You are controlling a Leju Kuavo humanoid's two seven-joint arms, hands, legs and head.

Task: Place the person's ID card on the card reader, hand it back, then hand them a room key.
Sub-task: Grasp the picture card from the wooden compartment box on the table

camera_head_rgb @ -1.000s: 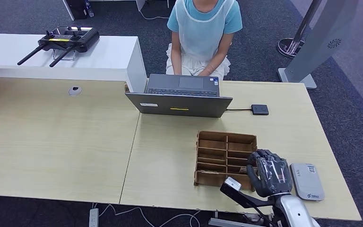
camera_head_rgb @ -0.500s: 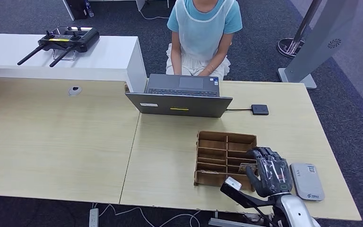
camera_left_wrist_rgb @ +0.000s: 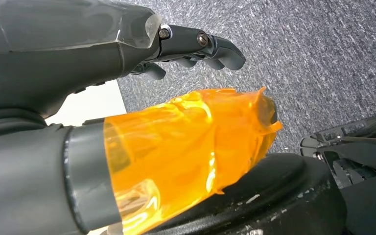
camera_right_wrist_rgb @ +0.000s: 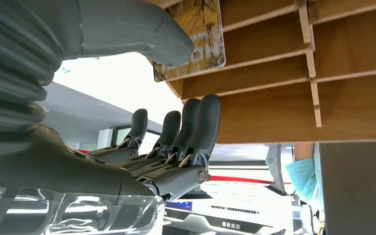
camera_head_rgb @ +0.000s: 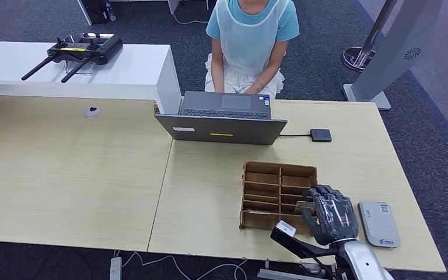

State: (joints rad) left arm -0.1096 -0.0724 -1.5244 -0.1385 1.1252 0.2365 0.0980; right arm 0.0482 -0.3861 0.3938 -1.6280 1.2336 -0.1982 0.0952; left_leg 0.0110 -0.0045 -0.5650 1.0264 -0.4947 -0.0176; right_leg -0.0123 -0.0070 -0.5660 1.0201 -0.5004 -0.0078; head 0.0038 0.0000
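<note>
1. The right hand (camera_head_rgb: 329,213) sits at the lower right of the head view, at the near right corner of the wooden card organiser (camera_head_rgb: 278,194); its fingers (camera_right_wrist_rgb: 196,128) are apart and straight, pointing along the box's outer wall
2. In the right wrist view its thumb (camera_right_wrist_rgb: 127,30) lies against a room key (camera_right_wrist_rgb: 196,34), a card with a golden-brown print standing in a slot of the organiser; whether the hand truly pinches the card I cannot tell
3. In the head view the same card shows as a small edge (camera_head_rgb: 304,205) just beside the fingertips, in a right-hand compartment of the box
4. The left hand (camera_left_wrist_rgb: 186,46) is seen in the left wrist view over grey carpet (camera_left_wrist_rgb: 323,54), its fingers held out with nothing in them, an orange film over its thumb
5. Just right of the right hand, the white card reader (camera_head_rgb: 379,223) lies flat on the surface (camera_head_rgb: 81,175)
6. Farther up the frame, at centre, an open laptop (camera_head_rgb: 224,116) faces the person (camera_head_rgb: 251,41) seated at top centre; a small black box (camera_head_rgb: 321,135) lies to its right, joined by a cable
7. At the upper left a black controller (camera_head_rgb: 79,52) rests on a white counter (camera_head_rgb: 128,64)
</note>
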